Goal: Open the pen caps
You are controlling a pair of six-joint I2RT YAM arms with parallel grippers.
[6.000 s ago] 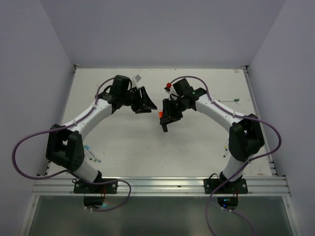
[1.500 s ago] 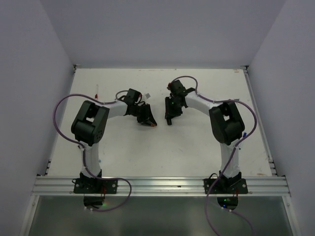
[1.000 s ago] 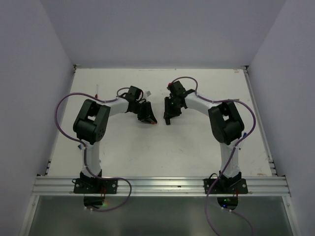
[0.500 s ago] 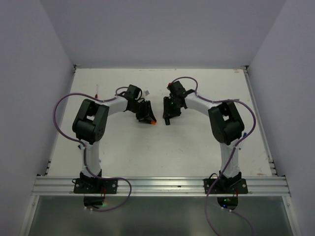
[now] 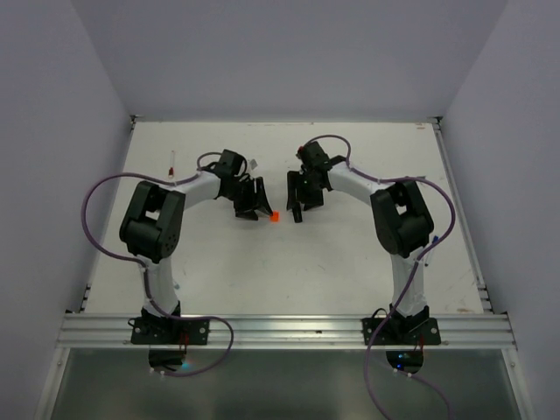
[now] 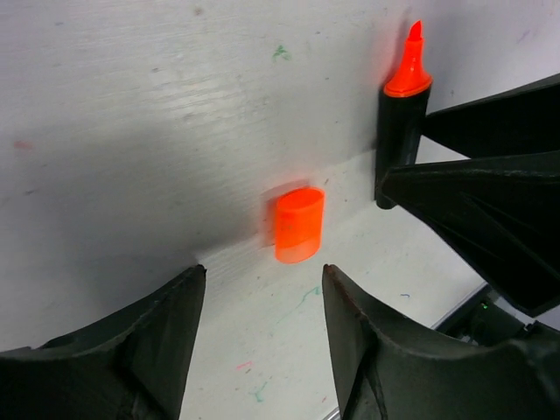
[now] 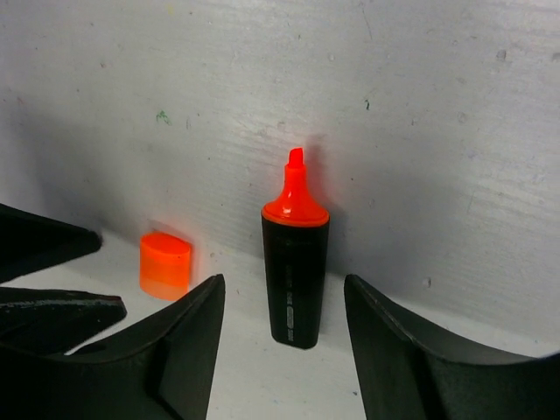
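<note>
With both sets of jaws apart and empty, the chunky orange plastic cap (image 6: 298,224) rests on the white table (image 5: 350,254) just ahead of the left gripper (image 6: 261,280), while the thick black marker (image 7: 295,271), long axis 6-to-12, lies before the right gripper (image 7: 284,293).

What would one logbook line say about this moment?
marker: uncapped, tip bare | cap: loose on table, apart from marker | left gripper: open, empty | right gripper: open, straddling marker, not gripping

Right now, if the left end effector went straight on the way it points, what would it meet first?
Most likely the orange cap, loose just ahead of the open left end effector. The uncapped black marker is farther, off to one side; depth is unclear.
</note>
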